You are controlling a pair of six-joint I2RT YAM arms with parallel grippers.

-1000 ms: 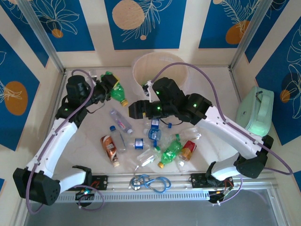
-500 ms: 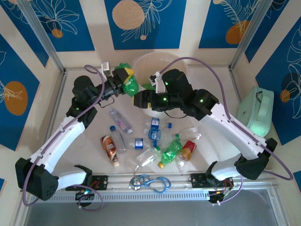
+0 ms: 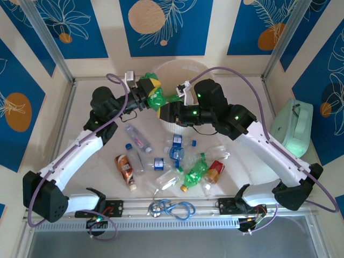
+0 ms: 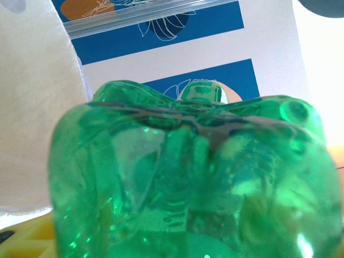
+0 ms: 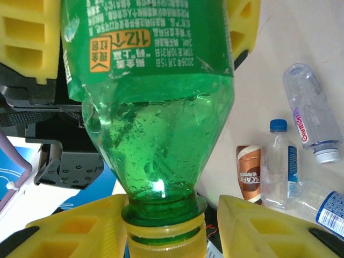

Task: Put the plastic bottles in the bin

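**Clerk:** Entry one, left jaws?

**Arms:** My left gripper (image 3: 152, 91) is closed on the green bottle (image 3: 159, 99). It grips the labelled body, with a yellow pad (image 5: 29, 32) on each flank and the base facing my left wrist camera. The bottle is held in the air at the left rim of the bin (image 3: 183, 64), neck pointing across to my right arm.

**Clerk:** Entry two, right jaws?

**Arms:** My right gripper (image 5: 164, 226) is narrowed about the same bottle's neck, beside the yellow cap (image 5: 161, 248). One finger sits at the collar and a slit of gap shows at the other. It is not clamped.

**Clerk:** Loose stock?

**Arms:** There is a cluster mid-table between my arms, on the near side of the bin. It holds a clear bottle (image 3: 138, 138), a brown bottle (image 3: 124, 166) and a second green bottle (image 3: 196, 171) with a red bottle (image 3: 216, 171) just beside it. Several blue-capped clear ones lie among them.

**Clerk:** Edges, open room?

**Arms:** The blue cable loop (image 3: 173, 207) lies at the near rail. The mint-green case (image 3: 293, 129) stands against the right wall. The table (image 3: 83, 88) is bare at its far-left corner, and again between my right arm and the case.
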